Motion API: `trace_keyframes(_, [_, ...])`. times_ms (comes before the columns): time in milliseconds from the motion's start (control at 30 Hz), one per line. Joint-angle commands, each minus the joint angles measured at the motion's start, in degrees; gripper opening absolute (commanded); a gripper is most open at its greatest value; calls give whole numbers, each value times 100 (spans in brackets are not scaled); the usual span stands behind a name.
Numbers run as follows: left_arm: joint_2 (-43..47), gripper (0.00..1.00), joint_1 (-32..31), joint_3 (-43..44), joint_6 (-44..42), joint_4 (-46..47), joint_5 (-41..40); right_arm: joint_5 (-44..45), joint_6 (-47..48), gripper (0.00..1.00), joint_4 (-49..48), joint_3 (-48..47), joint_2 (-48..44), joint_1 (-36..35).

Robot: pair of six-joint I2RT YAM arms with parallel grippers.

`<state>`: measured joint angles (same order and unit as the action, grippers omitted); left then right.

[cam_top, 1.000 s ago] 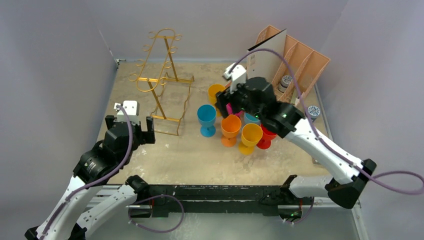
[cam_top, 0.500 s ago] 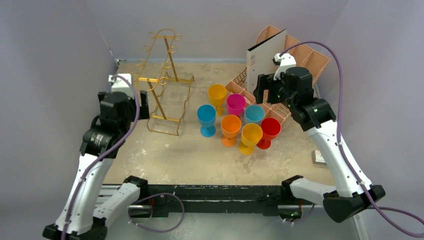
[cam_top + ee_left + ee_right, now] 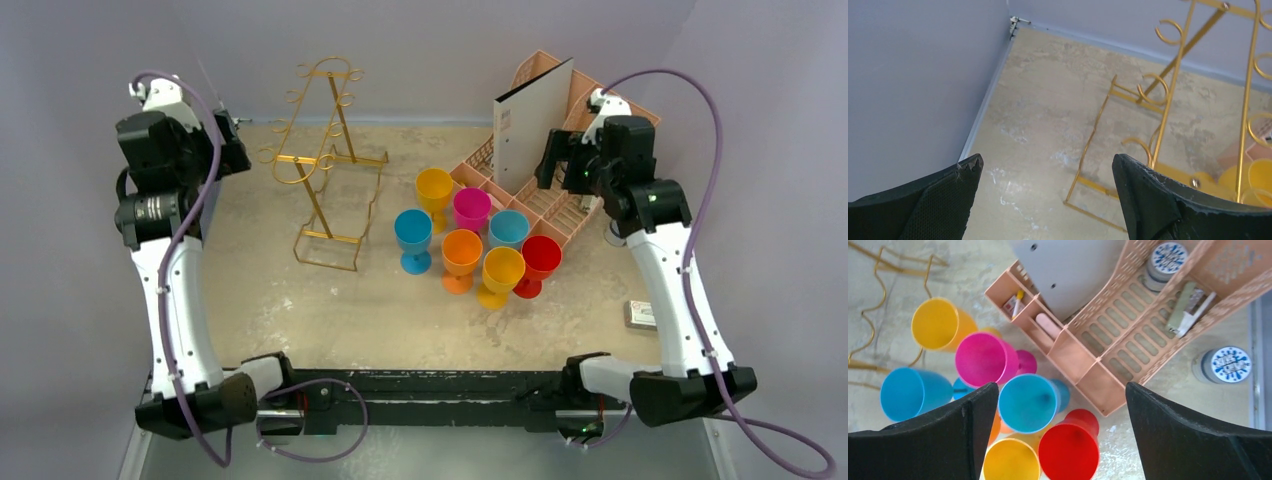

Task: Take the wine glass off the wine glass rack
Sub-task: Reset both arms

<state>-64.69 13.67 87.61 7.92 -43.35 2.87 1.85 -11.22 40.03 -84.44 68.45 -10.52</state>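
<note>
- The left gripper hangs high by the back-left corner, close to the left wall. Its jaws are spread wide with only air between them.
- The right gripper is up above the right side of the table, jaws just as wide apart and gripping nothing.
- The gold wine glass rack stands upright at the back left. Its wire base runs toward the near edge.
- A strip of tabletop shows between the rack base and the left wall.
- The wine glasses I can see all stand on the table in a tight cluster just right of the rack:
  - a yellow glass, magenta glass and light blue glass behind;
  - a blue glass, orange glass, second yellow glass and red glass in front.
- The blue glass is nearest the rack base, just beside it but apart.
- The back glasses crowd the corner of the peach organiser, where a white board leans.
- A round tin sits on the table beside the organiser, near the right edge.
- A broad band of tabletop lies between the cluster and the near edge.
</note>
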Motion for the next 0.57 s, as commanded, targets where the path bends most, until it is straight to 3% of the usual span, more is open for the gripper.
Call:
trace_keyframes(0, [-613, 100, 231, 856, 300, -39, -167, -102, -228, 99, 483, -952, 373, 358])
trace_keyframes(100, [-771, 100, 232, 1143, 570, -199, -789, 63, -193, 99, 770, -1468, 638, 415])
trace_keyframes(200, [-460, 100, 227, 717, 650, 123, -1263, 121, -204, 99, 789, -1530, 651, 420])
trace_keyframes(300, [-235, 100, 224, 415, 581, 348, -1250, 63, -233, 99, 720, -1421, 523, 415])
trace_keyframes(533, [-440, 100, 122, 718, 808, 120, -1574, 12, -171, 99, 798, -1279, 365, 418])
